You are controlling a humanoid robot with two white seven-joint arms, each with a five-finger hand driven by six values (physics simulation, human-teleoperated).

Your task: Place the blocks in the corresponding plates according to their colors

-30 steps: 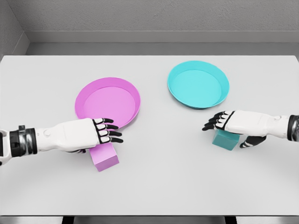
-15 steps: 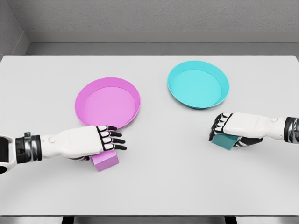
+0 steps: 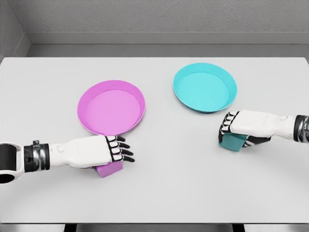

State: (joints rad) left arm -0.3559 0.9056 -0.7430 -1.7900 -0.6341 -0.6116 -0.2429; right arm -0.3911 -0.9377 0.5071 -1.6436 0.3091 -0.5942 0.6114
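The pink block [image 3: 110, 169] lies on the table just in front of the pink plate [image 3: 111, 107]. My left hand [image 3: 120, 151] rests low over it and covers most of its top, with the fingers extended past its far edge, not wrapped around it. The teal block [image 3: 232, 142] is gripped and starting to lift in front of the teal plate [image 3: 205, 87]. My right hand [image 3: 227, 131] sits on this block, fingers curled down over its left side and thumb under the palm against its right side. Both plates hold nothing.
The grey table [image 3: 164, 193] ends in a front edge near the bottom of the picture. A grey wall [image 3: 159, 19] runs behind its far edge.
Both hands have dropped onto their blocks. The left hand moved toward me and down over the pink block. The right hand's fingers curled around the teal block.
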